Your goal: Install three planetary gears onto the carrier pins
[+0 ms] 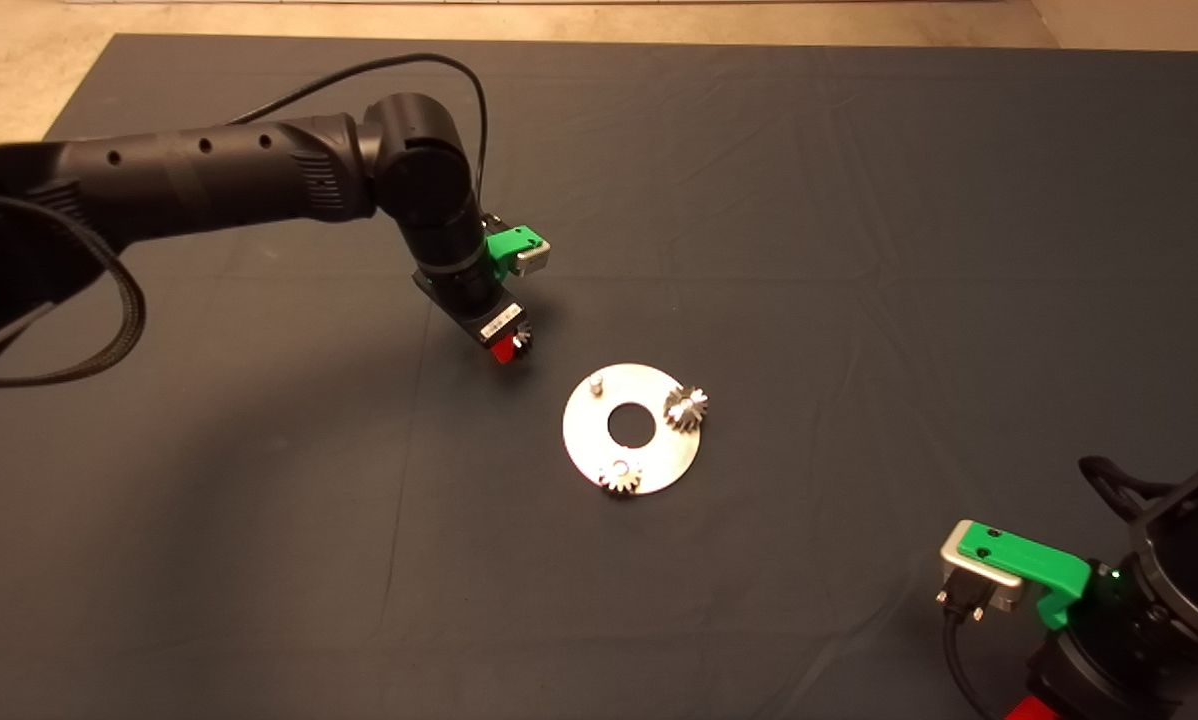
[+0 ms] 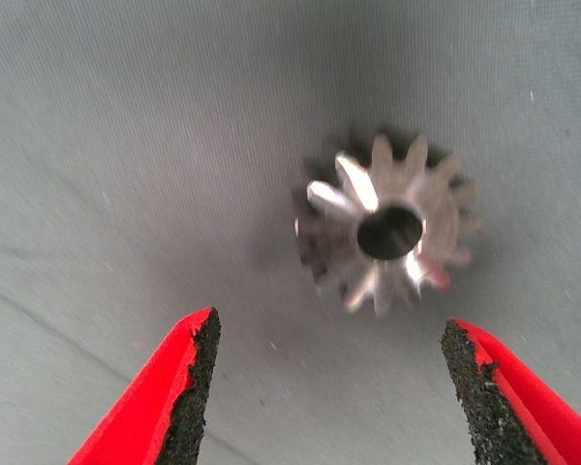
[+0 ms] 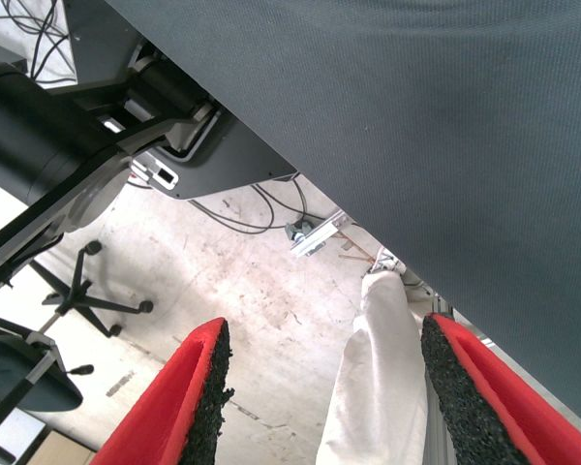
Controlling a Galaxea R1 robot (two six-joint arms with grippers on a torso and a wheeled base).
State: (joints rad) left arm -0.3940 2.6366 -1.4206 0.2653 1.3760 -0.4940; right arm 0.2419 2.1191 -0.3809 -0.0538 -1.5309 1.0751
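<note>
The shiny round disc [image 1: 584,445] lies mid-mat with three carrier pins. Two planetary gears sit on pins: one on the disc's right side [image 1: 687,408], one on its near side [image 1: 620,476]. The far-left pin [image 1: 596,382] is bare. The third gear [image 1: 522,342] lies on the mat left of the disc. It fills the left wrist view [image 2: 387,232], flat, centre hole up. My left gripper [image 1: 509,348] [image 2: 329,334] hovers just over it, open, fingers just short of it and not touching. My right gripper [image 1: 1027,706] [image 3: 320,334] is parked at the lower right, open and empty.
The dark mat [image 1: 859,250] spreads wide around the disc. Past the mat's edge the right wrist view shows the floor, a person's leg in white trousers [image 3: 378,387], an office chair base [image 3: 82,291] and cables.
</note>
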